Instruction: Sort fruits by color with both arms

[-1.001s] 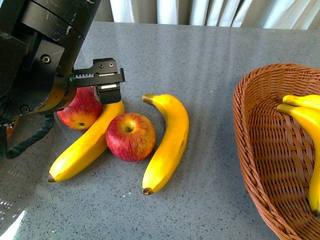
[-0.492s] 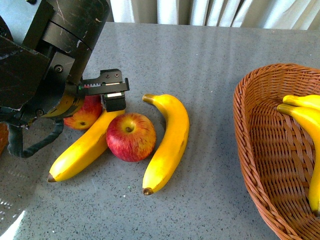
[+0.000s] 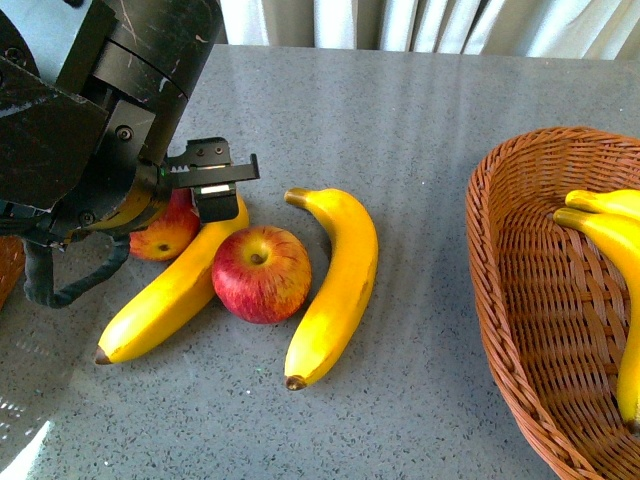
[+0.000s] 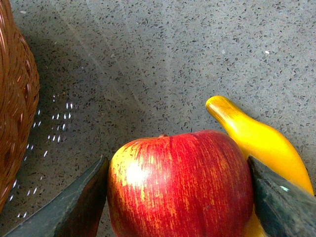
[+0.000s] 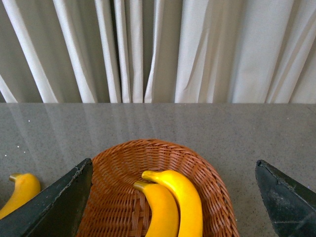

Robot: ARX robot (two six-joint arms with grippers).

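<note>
Left end effector [image 3: 215, 190] seems clamped on the round red yellow-streaked apple [image 4: 180, 187] touching the long yellow banana [image 3: 175, 290]; next, lift clear.

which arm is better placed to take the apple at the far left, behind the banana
Left. The left gripper flanks that apple, a finger on each side; the right gripper hangs open above the basket.
</note>
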